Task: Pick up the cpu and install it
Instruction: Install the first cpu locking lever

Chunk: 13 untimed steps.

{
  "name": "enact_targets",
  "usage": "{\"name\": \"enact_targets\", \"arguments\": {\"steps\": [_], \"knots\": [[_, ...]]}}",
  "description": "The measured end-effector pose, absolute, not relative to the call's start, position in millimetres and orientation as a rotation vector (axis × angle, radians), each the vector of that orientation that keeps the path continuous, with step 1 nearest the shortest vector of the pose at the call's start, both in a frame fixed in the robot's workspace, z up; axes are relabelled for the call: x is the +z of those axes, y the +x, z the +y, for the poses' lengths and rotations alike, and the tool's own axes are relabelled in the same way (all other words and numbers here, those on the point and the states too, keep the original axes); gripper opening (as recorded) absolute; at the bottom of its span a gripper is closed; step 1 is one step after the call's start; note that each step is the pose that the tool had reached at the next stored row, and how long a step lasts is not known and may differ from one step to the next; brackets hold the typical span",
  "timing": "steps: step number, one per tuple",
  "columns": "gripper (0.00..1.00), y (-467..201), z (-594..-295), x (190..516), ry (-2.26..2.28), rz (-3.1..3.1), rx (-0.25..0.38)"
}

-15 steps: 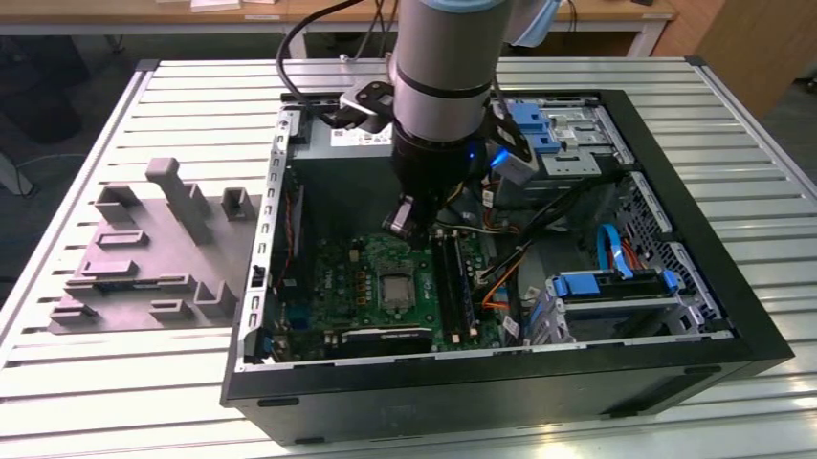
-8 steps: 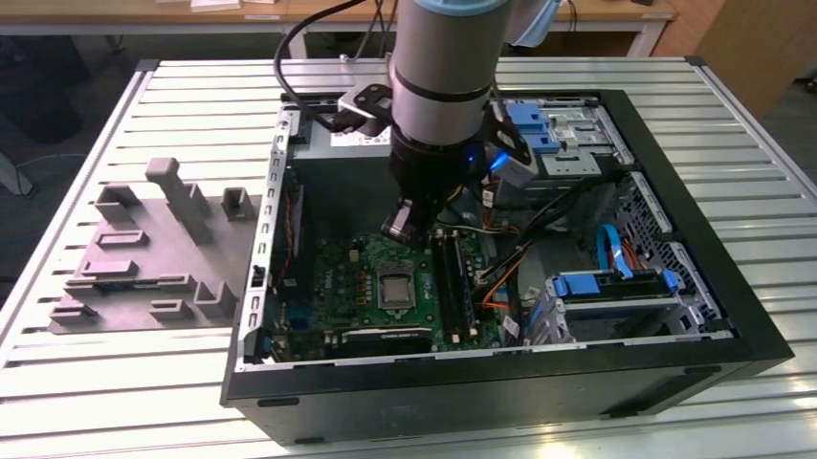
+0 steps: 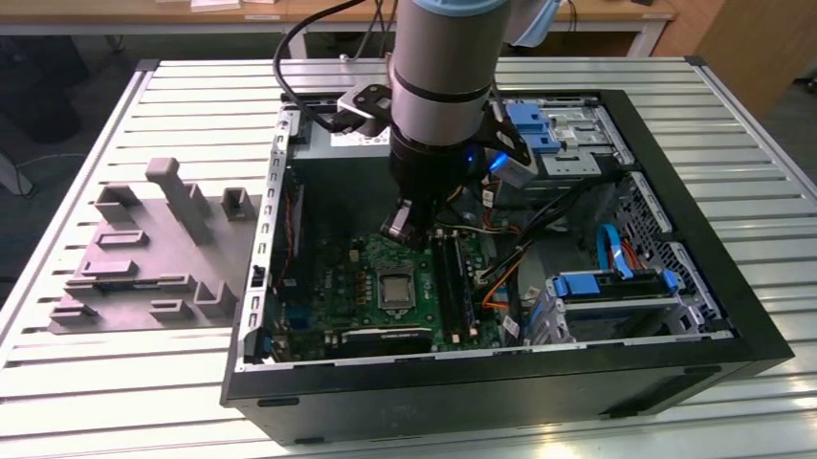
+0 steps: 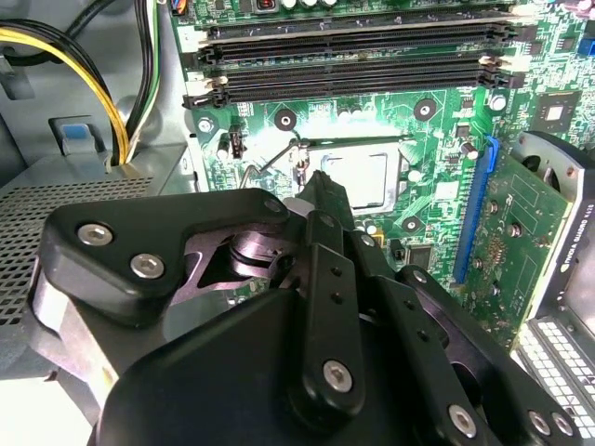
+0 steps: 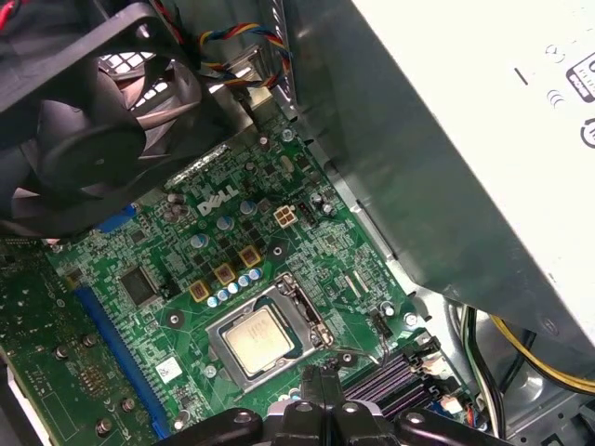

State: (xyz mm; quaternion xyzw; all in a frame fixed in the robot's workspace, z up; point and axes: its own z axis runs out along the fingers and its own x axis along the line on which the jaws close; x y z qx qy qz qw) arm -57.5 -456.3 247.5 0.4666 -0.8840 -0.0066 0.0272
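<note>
The cpu point(image 5: 257, 337) lies flat inside the silver socket frame point(image 5: 299, 302) on the green motherboard point(image 5: 167, 321), with its pale lid facing up. In the second wrist view the cpu point(image 4: 361, 177) shows just past my fingertips. My gripper point(image 5: 321, 379) hangs above the board beside the socket's edge, close to the memory slots point(image 4: 353, 70). Its fingers are shut together with nothing between them. In the exterior view the gripper point(image 3: 400, 229) is inside the open computer case point(image 3: 715, 287), above the socket frame point(image 3: 389, 287).
A black fan point(image 5: 88, 111) and the large grey box point(image 5: 483, 158) flank the socket. Yellow and black cables point(image 4: 102, 84) run past the memory slots. A graphics card point(image 4: 530, 232) stands along the blue slot. A grey fixture point(image 3: 147, 253) sits on the slatted table outside the case.
</note>
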Motion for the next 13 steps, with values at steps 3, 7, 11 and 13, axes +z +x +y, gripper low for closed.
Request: {"name": "enact_targets", "arguments": {"steps": [3,7,11,13], "knots": [[0.11,-57.5,-456.3,247.5,1.441,-2.730,-0.020],[0.11,-57.7,-456.3,249.2,1.446,-2.739,-0.046],[0.11,-57.6,-456.2,250.2,1.454,-2.751,-0.091],[0.11,-56.7,-456.1,250.1,1.455,-2.751,-0.092]]}}
